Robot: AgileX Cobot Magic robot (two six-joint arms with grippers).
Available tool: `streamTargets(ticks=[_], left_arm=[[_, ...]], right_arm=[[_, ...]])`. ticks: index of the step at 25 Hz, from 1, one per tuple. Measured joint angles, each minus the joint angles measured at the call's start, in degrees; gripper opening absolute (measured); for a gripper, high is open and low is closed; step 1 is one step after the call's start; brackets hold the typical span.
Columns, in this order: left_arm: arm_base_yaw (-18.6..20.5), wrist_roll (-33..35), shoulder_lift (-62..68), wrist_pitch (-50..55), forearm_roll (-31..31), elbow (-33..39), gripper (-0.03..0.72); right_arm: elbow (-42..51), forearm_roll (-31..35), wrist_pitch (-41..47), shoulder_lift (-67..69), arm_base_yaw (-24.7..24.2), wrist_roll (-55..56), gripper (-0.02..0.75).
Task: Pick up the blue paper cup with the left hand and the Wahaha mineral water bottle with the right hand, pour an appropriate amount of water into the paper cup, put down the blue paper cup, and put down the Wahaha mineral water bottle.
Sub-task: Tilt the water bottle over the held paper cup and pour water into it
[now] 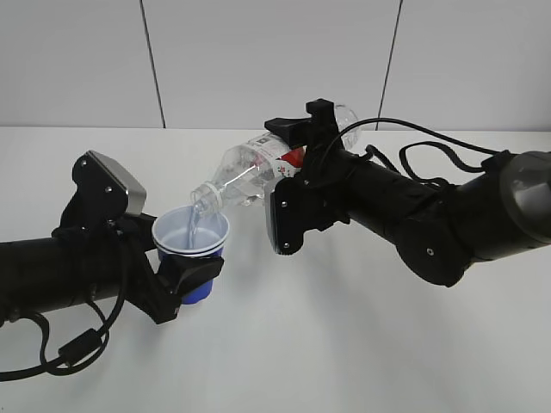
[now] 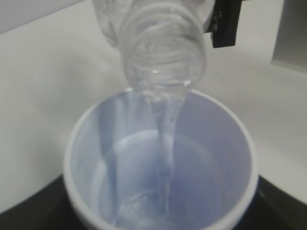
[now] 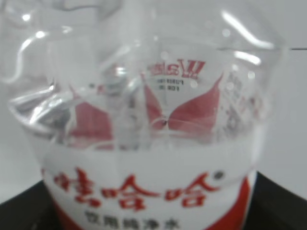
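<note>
My left gripper point(image 1: 188, 277) is shut on the blue paper cup point(image 1: 191, 242) and holds it upright above the table. In the left wrist view the cup point(image 2: 81, 158) fills the lower frame, white inside, with water point(image 2: 165, 143) streaming into it. My right gripper point(image 1: 303, 159) is shut on the Wahaha mineral water bottle point(image 1: 245, 176), tilted neck-down to the left. Its capless mouth point(image 2: 163, 52) hangs just over the cup's rim. In the right wrist view the bottle's red-and-white label point(image 3: 144, 187) fills the frame.
The white table point(image 1: 344, 344) lies below both arms. A grey panelled wall stands behind. Black cables point(image 1: 77, 348) loop from the left arm near the front left and from the right arm point(image 1: 430, 159).
</note>
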Motion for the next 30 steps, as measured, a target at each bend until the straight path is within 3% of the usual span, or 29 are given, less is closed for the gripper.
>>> streamTargets(ticks=[30], left_arm=[[-0.1, 0.0, 0.0, 0.3, 1.5, 0.0, 0.55]], right_arm=[[0.0, 0.1, -0.8, 0.0, 0.0, -2.6, 0.494]])
